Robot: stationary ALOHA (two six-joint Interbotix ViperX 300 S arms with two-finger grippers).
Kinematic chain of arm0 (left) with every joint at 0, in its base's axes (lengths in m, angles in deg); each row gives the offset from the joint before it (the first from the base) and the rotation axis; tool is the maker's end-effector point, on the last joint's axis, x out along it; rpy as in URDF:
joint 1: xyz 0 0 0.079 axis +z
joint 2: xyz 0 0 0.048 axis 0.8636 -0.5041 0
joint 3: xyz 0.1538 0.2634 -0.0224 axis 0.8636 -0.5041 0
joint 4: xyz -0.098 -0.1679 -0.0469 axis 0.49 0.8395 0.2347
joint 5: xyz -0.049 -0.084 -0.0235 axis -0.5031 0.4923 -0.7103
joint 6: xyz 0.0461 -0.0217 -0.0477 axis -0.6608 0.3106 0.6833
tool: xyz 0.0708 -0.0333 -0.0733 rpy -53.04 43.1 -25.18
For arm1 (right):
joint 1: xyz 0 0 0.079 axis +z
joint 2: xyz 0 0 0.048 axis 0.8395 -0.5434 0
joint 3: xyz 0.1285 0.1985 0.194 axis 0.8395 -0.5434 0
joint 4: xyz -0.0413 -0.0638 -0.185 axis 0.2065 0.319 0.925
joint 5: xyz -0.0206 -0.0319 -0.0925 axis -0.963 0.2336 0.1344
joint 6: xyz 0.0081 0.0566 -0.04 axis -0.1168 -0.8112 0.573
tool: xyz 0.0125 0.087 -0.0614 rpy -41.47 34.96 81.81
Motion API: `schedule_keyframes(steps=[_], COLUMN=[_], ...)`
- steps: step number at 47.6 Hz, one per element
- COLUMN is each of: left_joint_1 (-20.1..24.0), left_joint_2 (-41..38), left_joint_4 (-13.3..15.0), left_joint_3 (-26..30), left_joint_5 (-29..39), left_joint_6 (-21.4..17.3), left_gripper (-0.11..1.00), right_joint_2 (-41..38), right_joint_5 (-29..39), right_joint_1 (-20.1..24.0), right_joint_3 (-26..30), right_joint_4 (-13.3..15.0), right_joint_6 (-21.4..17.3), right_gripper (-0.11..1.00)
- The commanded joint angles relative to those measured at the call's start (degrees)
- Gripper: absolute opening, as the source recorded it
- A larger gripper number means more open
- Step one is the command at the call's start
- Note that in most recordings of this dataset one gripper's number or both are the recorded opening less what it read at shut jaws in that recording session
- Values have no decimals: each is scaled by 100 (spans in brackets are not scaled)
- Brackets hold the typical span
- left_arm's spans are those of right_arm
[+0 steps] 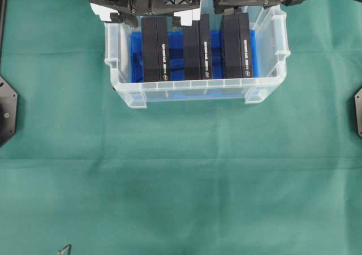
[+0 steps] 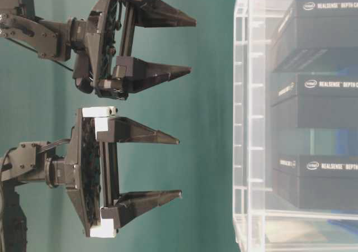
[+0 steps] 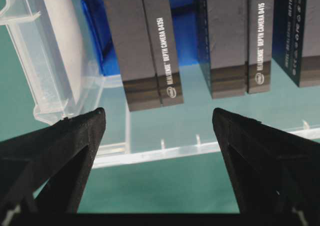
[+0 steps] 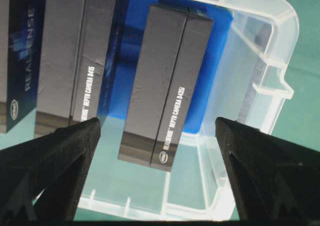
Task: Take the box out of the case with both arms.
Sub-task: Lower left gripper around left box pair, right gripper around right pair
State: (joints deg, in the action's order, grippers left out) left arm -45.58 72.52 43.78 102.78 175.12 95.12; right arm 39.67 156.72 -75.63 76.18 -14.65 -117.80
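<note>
Both pincers stand spread and hold nothing: the left gripper (image 2: pixel 178 166) at lower left of the table-level view, the right gripper (image 2: pixel 193 46) above it, each well short of the case (image 1: pixel 198 86). Overhead, they crowd the top edge (mostly cut off), hiding the case's far rim. Three dark boxes (image 1: pixel 155 48) stand on edge inside with blue gaps between.

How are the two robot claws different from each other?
The left gripper has white blocks on its frame; the right gripper is black all over. In the overhead view the left gripper hangs over the case's left end and the right gripper over its right end. Both are wide open, hold nothing, and sit above the black boxes.
</note>
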Motion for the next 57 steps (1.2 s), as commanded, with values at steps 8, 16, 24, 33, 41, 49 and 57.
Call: schedule_keyframes(steps=[8,16,24,33,41,49,57], left_joint_1=[18,9,9,9,9,9,9], left_joint_2=[105,97,97,97,97,114,141], left_joint_4=[-26,-26,-26,-18,-44,-105,-158], left_joint_3=[97,97,97,97,97,44,-185], left_joint_5=[9,9,9,9,9,-26,-211], left_joint_6=[0,0,0,0,9,9,9], left_gripper=[84,84,84,84,84,84,84], right_joint_2=[88,88,79,79,88,79,35], right_joint_5=[-9,-9,-9,-18,-35,-35,-123], right_joint_1=[9,9,9,9,9,9,18], right_joint_3=[114,114,105,114,70,18,-70], right_joint_4=[9,9,9,9,9,9,9], right_joint_6=[9,9,18,9,9,9,0], right_gripper=[93,93,93,93,93,93,93])
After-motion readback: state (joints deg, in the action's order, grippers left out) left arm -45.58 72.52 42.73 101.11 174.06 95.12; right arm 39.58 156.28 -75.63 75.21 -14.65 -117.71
